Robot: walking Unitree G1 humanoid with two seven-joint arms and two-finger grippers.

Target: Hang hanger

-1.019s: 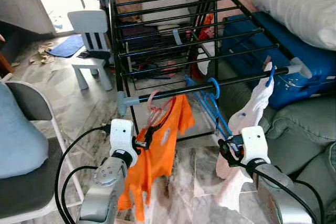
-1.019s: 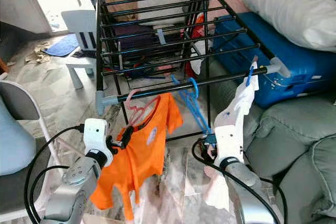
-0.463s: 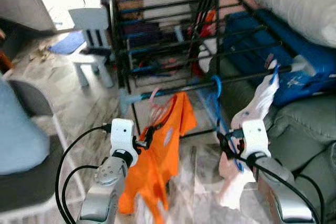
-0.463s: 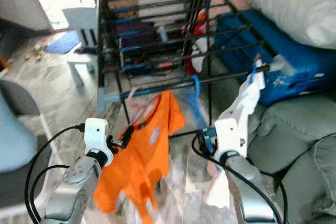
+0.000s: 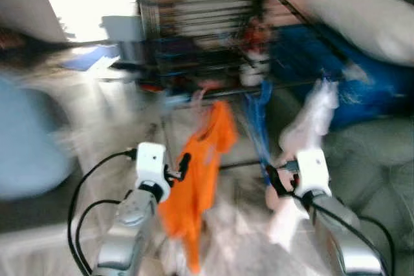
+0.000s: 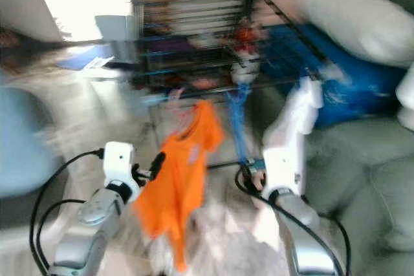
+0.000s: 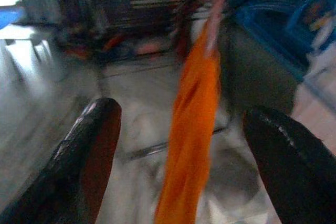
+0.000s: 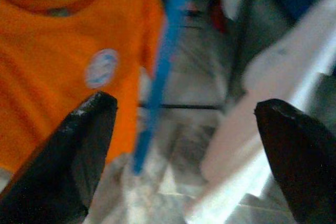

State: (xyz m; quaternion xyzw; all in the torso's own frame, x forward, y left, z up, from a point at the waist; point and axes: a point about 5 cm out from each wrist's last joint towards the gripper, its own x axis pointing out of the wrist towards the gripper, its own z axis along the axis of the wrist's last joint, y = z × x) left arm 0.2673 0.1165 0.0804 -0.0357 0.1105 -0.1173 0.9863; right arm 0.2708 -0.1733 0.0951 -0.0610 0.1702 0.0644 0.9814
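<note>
Blurred by camera motion, a pale marbled floor [image 5: 239,224] carries a black wire drying rack [image 5: 200,37], with a grey sofa [image 5: 369,159] and a blue case [image 5: 336,69] to our right and a pale blue cushion [image 5: 26,140] to our left. From the rack's front rail hang an orange T-shirt [image 5: 197,172], a blue hanger [image 8: 163,61] and a whitish garment [image 5: 304,127]. We see the left gripper [image 7: 181,156] with its fingers [image 7: 89,150] spread wide, the shirt dangling ahead of them and apart from both. Our right gripper [image 8: 184,156] is likewise spread, its fingers [image 8: 84,150] holding nothing, with the blue hanger hanging just beyond them, between shirt and white garment. We judge the hanger to be light, stiff, smooth plastic, a thin rod bent to a hook at the top; it should swing freely and may slip in a loose pinch. The best hold is probably the straight shoulder bar or the neck under the hook, leaving the hook free for the rail. The shirt is soft, limp knit with a pale round chest print; the rack's bars look thin, hard and rigid.
</note>
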